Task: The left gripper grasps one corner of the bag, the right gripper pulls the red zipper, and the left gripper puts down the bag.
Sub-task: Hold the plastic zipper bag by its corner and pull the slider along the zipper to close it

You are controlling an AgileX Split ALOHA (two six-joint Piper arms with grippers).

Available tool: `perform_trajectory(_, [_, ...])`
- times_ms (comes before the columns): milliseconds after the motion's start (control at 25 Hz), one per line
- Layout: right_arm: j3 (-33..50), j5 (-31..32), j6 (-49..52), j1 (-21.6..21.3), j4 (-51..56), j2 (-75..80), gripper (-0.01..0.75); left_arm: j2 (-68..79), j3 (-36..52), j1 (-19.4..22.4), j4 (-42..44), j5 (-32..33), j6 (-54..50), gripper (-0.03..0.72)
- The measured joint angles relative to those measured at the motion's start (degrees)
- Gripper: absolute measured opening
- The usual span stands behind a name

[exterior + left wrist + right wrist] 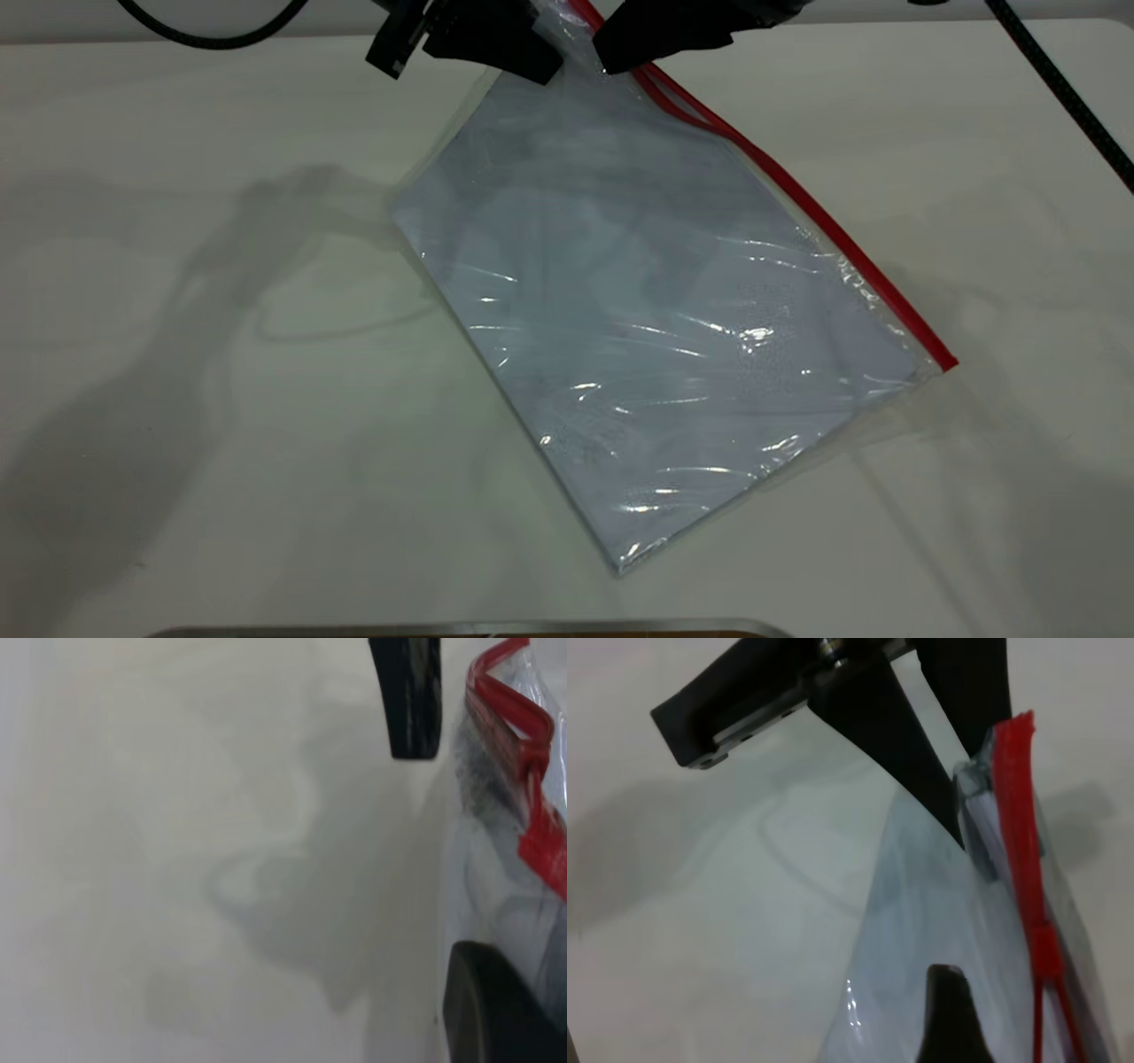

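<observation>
The bag (656,354) is a clear pouch with a white sheet inside. It hangs tilted, its lower corner resting on the white table (177,399). My left gripper (540,53) is shut on its top corner (967,793), at the tip of the red zipper (824,221). The right wrist view shows the two black jaws meeting on that corner. The zipper runs as one strip from the corner to a small slider tab (1046,950), then splits into two strips. My right gripper (620,49) is right beside the zipper near that tab, not touching it.
A dark-rimmed flat object (461,629) lies at the table's front edge. A black cable (1063,89) crosses the back right corner. Bare table lies to the left and right of the bag.
</observation>
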Motion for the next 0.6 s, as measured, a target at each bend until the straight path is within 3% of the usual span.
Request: perform_trajectory(600, [0.0,-0.39,-2.73,0.0,5.74,0.05,0.231,0.0,0.0,0.0,-0.27,0.0,-4.8,0.052])
